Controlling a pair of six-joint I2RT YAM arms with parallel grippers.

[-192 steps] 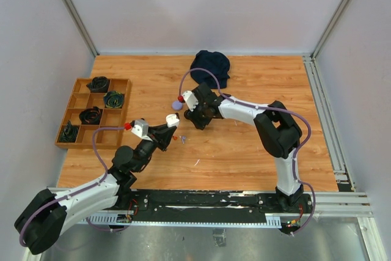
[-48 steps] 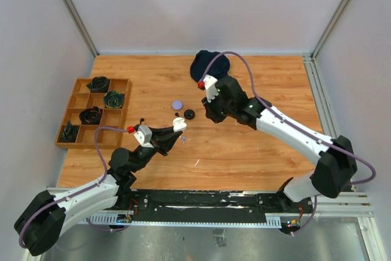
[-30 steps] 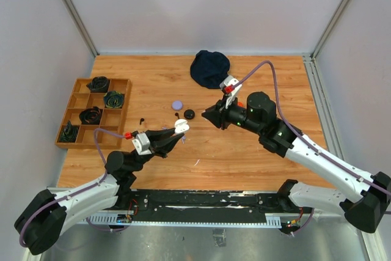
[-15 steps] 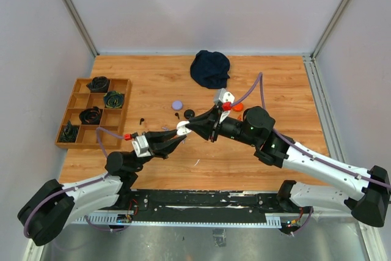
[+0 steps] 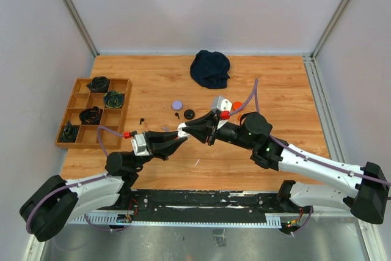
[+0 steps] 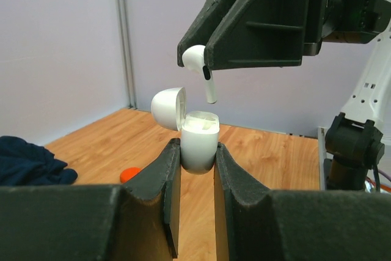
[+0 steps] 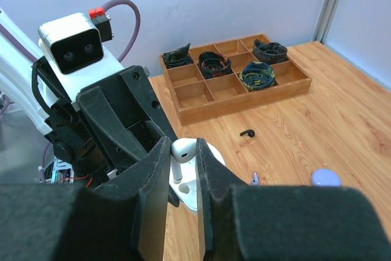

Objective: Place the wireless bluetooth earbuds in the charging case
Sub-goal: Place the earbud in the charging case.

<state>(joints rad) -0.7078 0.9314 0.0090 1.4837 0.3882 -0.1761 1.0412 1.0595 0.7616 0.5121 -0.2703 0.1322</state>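
Stretches low and forward from the left base, left gripper [image 6: 197,151] clamped around the white charging case [image 6: 199,142], held upright with lid swung open to one side. Reaches across from the right with elbow low, right gripper [image 7: 183,152] pointing back toward the left one and pinching a white earbud [image 6: 195,59] by its head, stem down. Hangs just above the case's open mouth, not yet inside, over the wooden table [image 5: 275,84].
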